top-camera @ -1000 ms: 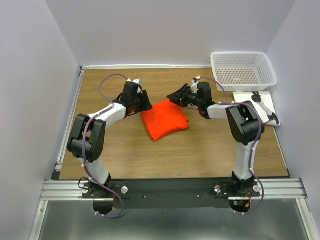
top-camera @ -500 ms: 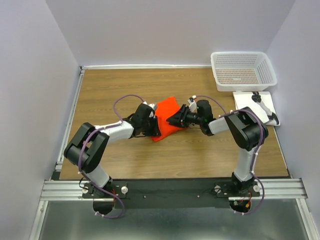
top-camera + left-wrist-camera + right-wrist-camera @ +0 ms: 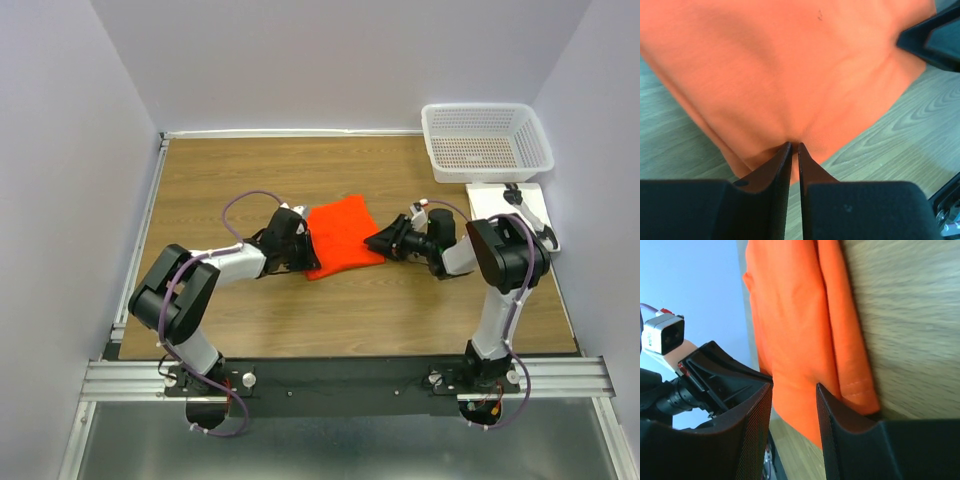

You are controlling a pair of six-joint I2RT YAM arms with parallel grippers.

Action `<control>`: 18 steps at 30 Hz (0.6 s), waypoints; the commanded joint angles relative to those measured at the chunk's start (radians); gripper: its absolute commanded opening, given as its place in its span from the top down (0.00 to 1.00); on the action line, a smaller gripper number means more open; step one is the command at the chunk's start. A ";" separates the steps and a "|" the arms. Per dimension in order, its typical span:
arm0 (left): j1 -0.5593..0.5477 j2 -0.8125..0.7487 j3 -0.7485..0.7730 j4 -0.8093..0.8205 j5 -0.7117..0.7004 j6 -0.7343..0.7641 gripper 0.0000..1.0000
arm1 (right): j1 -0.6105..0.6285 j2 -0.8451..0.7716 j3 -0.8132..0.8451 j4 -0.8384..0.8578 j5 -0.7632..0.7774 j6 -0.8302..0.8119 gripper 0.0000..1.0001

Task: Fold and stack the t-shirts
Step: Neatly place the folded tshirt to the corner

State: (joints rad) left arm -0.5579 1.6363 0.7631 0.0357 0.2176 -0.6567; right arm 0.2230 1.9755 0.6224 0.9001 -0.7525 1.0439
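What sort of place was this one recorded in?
Probably a lab test cell, not a home: a wood-grain table boxed in by plain walls, an aluminium mounting rail at its near edge, and an orange-red t-shirt and white mesh basket as props.

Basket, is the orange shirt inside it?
No, the t-shirt lies folded on the wooden table, well apart from the white basket.

Pale lavender walls (image 3: 60, 150) enclose a wood-grain table (image 3: 200, 180) on three sides.
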 commanded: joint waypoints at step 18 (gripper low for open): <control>-0.138 -0.036 0.366 -0.407 -0.503 0.295 0.29 | -0.040 -0.513 0.210 -1.033 0.502 -0.581 0.37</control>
State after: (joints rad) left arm -0.5880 1.6512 1.0737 -0.3283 -0.1612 -0.4591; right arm 0.1913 1.5513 0.7845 0.1619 -0.4629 0.5957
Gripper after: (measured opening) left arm 0.691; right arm 0.617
